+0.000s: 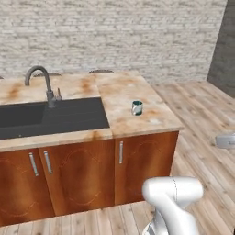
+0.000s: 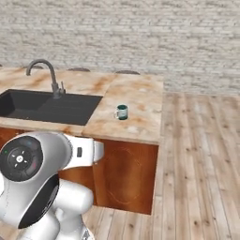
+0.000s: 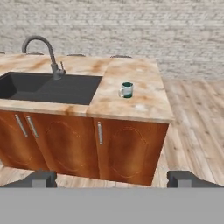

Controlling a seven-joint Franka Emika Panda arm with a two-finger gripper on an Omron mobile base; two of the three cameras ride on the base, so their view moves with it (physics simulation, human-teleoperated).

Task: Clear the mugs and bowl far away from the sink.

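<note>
- Hand view: the pincer (image 3: 112, 179) stands wide open and empty, its two dark fingertips (image 3: 40, 178) far apart at the bottom of the view, well back from the cabinet fronts and lower than the worktop.
- The nearest task thing is the small grey-silver mug with a teal inside (image 3: 126, 89). It sits upright on the marbled tan stone desk (image 3: 140, 107), near the black rectangular sink (image 3: 48, 87) on the side away from the dark grey gooseneck faucet (image 3: 43, 52).
- In the left base view the same mug (image 1: 137, 107) stands apart from the basin edge, with bare desk all round it.
- In my judgement the step in hand is the approach, so the hand should rise above the desk edge before it goes forward.
- The handle seems to point toward the sink, though it is too small to be sure. Closing across the body from above looks safer than aiming for the handle.
- Keep the jaws open until they straddle the mug, because a glancing touch could tip it.
</note>
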